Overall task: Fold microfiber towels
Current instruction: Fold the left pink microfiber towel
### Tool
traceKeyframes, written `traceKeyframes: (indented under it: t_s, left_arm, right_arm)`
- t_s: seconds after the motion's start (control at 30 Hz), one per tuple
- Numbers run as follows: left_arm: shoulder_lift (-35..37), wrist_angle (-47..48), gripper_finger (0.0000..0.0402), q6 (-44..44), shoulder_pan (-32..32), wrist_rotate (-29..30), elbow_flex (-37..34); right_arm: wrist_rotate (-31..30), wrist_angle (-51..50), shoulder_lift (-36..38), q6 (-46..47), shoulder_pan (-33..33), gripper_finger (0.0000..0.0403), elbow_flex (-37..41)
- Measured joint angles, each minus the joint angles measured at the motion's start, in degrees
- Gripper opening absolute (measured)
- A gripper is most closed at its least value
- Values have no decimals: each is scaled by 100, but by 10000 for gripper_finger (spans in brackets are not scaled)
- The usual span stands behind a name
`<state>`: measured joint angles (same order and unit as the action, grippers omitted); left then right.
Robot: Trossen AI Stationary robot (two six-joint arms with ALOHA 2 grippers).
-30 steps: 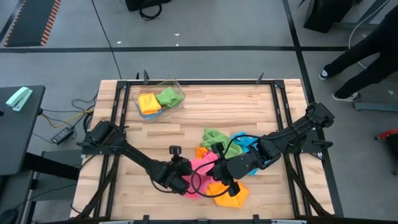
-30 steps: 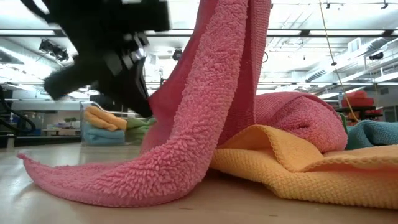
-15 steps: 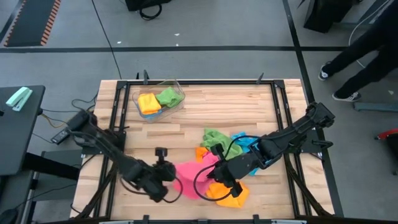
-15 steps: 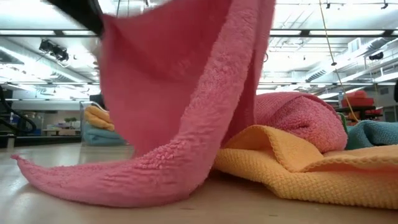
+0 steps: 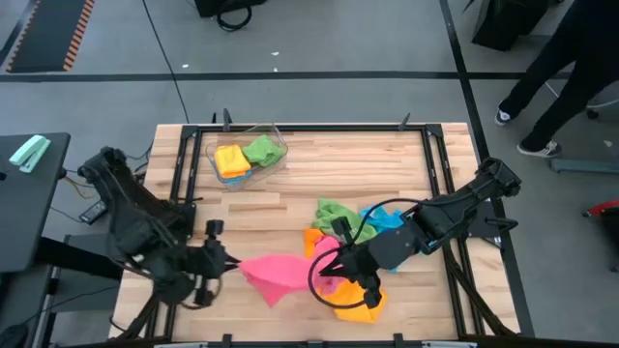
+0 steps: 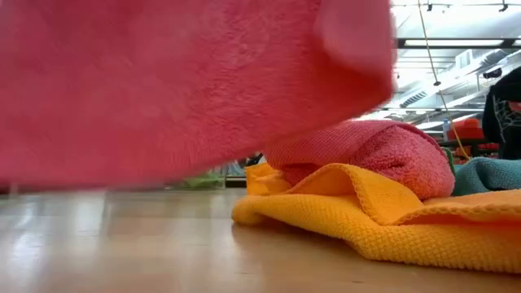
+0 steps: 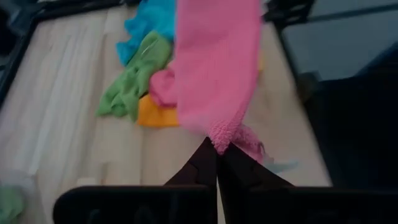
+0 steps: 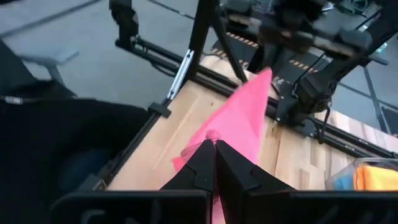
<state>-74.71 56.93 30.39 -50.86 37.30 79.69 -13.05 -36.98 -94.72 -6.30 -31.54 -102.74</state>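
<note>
The pink towel (image 5: 276, 274) hangs stretched in the lower middle of the frame, between the left hand (image 5: 219, 259) and the right hand (image 5: 340, 274), each clamped shut on one corner. Just right of it lies a heap: one green towel (image 5: 337, 213), one blue towel (image 5: 385, 219), an orange towel (image 5: 360, 303). Upper left, a clear bin (image 5: 275, 159) holds three more. The desk (image 5: 338, 164) is bare wood along its top and right edges.
</note>
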Motion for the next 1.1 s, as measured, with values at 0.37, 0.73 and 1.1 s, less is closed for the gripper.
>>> traceKeyframes:
  t_s: [0.37,0.73,1.1]
  left_arm:
    - [110,-363,7,543,-809,-506,143]
    - [-265,1165,7,1861,-953,-260,141]
    - [-1004,2287,7,2567,-360,-258,137]
  right_arm:
    - [553,225,1,583,-8,17,503]
    - [589,693,-11,54,409,17,1476]
    - [580,1157,-11,-895,1822,17,2235]
